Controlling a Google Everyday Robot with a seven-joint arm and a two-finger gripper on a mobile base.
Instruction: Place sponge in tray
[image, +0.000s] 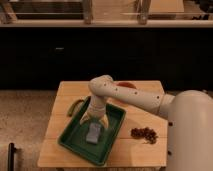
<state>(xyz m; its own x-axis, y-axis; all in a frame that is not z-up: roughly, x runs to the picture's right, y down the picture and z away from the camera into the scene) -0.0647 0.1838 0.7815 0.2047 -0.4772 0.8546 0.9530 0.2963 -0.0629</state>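
Observation:
The grey-blue sponge (93, 133) lies flat on the bottom of the dark green tray (75, 145), near its middle. My gripper (95, 121) hangs over the tray just above the sponge's far end. Its fingers are spread open to either side and hold nothing. The white arm reaches in from the right and covers part of the tray's far rim.
The tray sits on a small wooden table (140, 150). A dark brown clustered lump (144, 134) lies to the right of the tray. A curved green-yellow object (75, 106) lies at the tray's far left corner. A red-orange item (126, 85) shows behind the arm. Dark cabinets stand behind the table.

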